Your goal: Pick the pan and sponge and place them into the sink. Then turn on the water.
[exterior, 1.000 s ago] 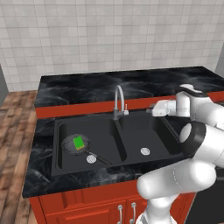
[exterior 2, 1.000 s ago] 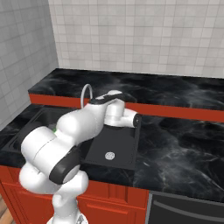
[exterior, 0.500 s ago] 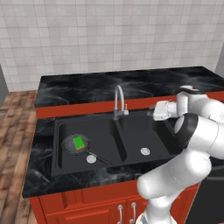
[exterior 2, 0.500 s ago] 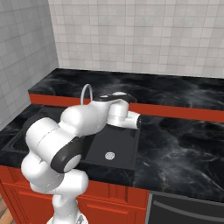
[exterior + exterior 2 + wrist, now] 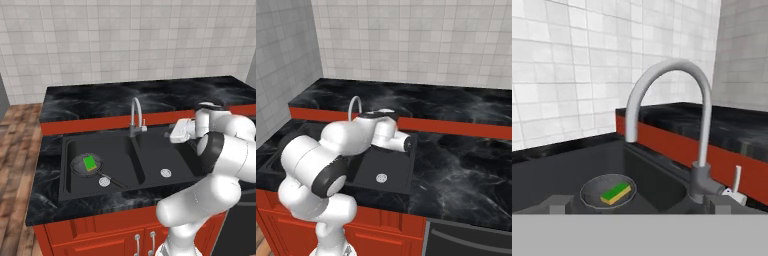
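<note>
The black double-basin sink [image 5: 66,172] holds the dark round pan [image 5: 79,169] in its left basin, handle pointing toward the front right. The green sponge [image 5: 90,163] lies inside the pan. In the hand view the pan [image 5: 594,189] and sponge [image 5: 617,193] sit low in the far basin, beyond the curved silver faucet [image 5: 667,70]. My gripper [image 5: 174,134] hovers over the right basin's back edge, just right of the faucet [image 5: 135,114], open and empty; its fingertips [image 5: 559,203] stand wide apart. No water is in view at the spout.
The faucet's small lever [image 5: 737,181] sticks up beside its base. The right basin has a silver drain [image 5: 381,176]. Black marble counter [image 5: 466,165] runs around the sink, with a tiled wall [image 5: 125,40] behind. Red cabinet fronts [image 5: 100,235] are below.
The hand has edged slightly left toward the faucet and a little lower, and the arm's elbow has shifted. Pan and sponge have stayed put in the left basin.
</note>
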